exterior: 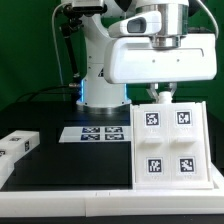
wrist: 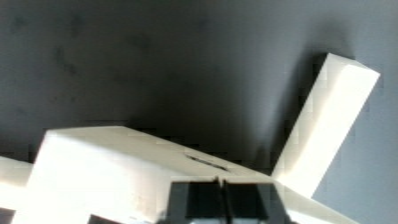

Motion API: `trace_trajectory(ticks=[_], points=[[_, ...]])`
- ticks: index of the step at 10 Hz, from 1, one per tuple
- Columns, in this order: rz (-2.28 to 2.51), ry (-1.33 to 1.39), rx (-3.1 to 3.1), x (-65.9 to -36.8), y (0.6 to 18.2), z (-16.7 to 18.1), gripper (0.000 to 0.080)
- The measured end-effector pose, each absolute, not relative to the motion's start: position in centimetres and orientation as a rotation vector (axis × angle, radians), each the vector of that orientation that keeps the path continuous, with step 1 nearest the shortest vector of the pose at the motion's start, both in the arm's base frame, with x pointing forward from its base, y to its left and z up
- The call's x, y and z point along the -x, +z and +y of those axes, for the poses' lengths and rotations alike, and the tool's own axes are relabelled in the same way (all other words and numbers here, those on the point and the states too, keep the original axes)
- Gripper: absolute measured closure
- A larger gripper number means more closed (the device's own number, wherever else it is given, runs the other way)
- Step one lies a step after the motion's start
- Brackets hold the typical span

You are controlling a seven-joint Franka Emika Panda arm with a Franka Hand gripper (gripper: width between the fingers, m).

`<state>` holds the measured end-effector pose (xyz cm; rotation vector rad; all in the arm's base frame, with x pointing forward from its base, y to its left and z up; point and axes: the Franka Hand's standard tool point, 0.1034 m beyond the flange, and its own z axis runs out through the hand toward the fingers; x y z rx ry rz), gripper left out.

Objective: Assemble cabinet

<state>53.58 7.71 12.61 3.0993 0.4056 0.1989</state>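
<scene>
The cabinet [exterior: 167,142] is a white box on the black table at the exterior view's right, its face bearing several square tags. My gripper [exterior: 163,93] hangs at the cabinet's far top edge. In the wrist view my gripper [wrist: 221,184] has its two dark fingers pressed together with only a thin line between them and nothing visible in that line. The tips sit right against a white cabinet block [wrist: 107,165]. A flat white panel [wrist: 329,115] slants away beside it. I cannot tell whether the tips touch the block.
The marker board [exterior: 98,133] lies flat in the middle of the table in front of the arm's base. A loose white tagged block [exterior: 15,147] lies at the exterior view's left edge. The table's front edge runs along the bottom.
</scene>
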Motion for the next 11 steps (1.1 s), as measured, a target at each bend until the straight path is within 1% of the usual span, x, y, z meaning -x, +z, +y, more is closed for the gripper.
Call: trace_trajectory(ticks=[4,6,7,11], points=[[0.424,0.197,-3.096,-54.1,12.8,7.8,0.0797],[0.427,0.208,-3.096,-52.6,12.3,7.7,0.0797],[0.43,0.204,-3.095,-52.1,12.5,7.6,0.0797],[0.437,0.217,-3.092,-53.0,13.6,8.0,0.0797]])
